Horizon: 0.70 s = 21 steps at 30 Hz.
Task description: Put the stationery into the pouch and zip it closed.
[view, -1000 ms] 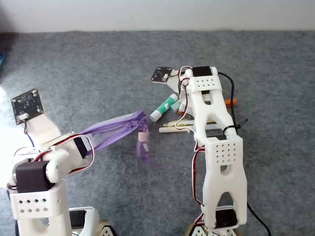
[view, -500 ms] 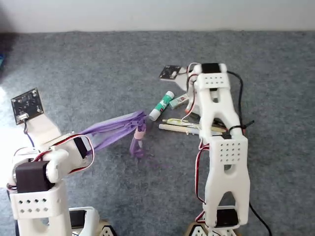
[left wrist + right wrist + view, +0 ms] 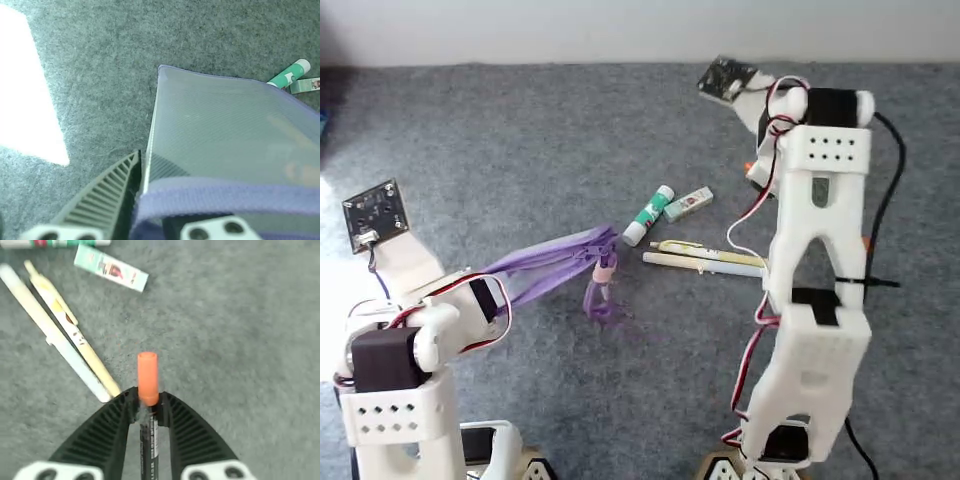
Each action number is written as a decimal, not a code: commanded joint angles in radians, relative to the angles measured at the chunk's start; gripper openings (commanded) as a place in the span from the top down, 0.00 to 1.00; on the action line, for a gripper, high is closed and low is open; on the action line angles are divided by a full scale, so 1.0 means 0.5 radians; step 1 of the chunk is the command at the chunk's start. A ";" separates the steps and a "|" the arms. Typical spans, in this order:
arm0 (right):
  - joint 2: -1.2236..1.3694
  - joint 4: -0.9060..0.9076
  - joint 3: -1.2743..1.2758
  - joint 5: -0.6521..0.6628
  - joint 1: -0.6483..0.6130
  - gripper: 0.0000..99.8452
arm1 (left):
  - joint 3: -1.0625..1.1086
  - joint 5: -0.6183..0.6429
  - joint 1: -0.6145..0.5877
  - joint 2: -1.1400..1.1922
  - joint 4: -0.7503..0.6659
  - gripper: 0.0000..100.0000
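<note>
A flat purple mesh pouch [image 3: 555, 262] hangs above the table, held at one end by my left gripper [image 3: 490, 296], which is shut on its edge [image 3: 150, 185]. Its zipper pull with a pink bead [image 3: 605, 270] dangles from the free end. My right gripper [image 3: 148, 401] is shut on a black marker with an orange cap [image 3: 148, 375], held above the carpet at the far right [image 3: 758, 165]. On the carpet between the arms lie a green-and-white glue stick [image 3: 650, 215], a small eraser [image 3: 688, 204] and two pale yellow pens [image 3: 705, 258].
Grey carpet [image 3: 520, 140] covers the table up to a white wall at the back. The right arm's white links [image 3: 815, 300] rise over the near right side, close to the pens' ends. A bright patch of light [image 3: 25, 90] lies beside the pouch.
The right arm has risen from over the stationery pile and swung toward the far right with the marker. The pens, glue stick and eraser now lie uncovered. The pouch's zipper pull has swung slightly.
</note>
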 commanded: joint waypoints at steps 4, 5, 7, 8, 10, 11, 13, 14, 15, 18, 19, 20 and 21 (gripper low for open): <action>-0.873 0.094 0.589 -0.752 -0.048 0.99 | -0.097 0.021 -0.021 0.012 0.003 0.99; -1.002 0.094 0.712 -0.832 -0.054 0.99 | -0.097 0.021 -0.021 0.012 0.003 0.99; -1.263 0.094 0.945 -0.964 -0.106 0.99 | -0.097 0.021 -0.021 0.012 0.003 0.99; -1.398 0.094 1.046 -1.010 -0.133 0.99 | -0.097 0.021 -0.021 0.012 0.003 0.99; -1.659 0.087 1.218 -1.083 -0.216 0.99 | -0.097 0.021 -0.015 0.015 0.003 0.99; -1.778 0.084 1.274 -1.117 -0.275 0.99 | -0.097 0.018 -0.009 0.018 0.003 0.99; -1.990 0.081 1.335 -1.197 -0.397 0.99 | -0.109 0.015 -0.006 0.028 0.006 0.99; -2.073 0.075 1.341 -1.249 -0.477 0.99 | -0.112 0.012 -0.006 0.028 0.006 0.99; -2.143 0.048 1.341 -1.310 -0.560 0.99 | -0.112 0.012 -0.006 0.028 0.003 0.99; -2.300 -0.091 1.341 -1.593 -0.763 0.99 | -0.112 0.012 -0.006 0.031 0.000 0.99; -2.331 -0.158 1.341 -1.697 -0.821 0.99 | -0.115 0.012 -0.006 0.031 0.000 0.99; -2.352 -0.219 1.341 -1.795 -0.876 0.99 | -0.124 0.012 -0.006 0.031 0.000 0.99; -2.368 -0.269 1.341 -1.887 -0.931 0.99 | -0.143 0.012 -0.006 0.031 0.000 0.99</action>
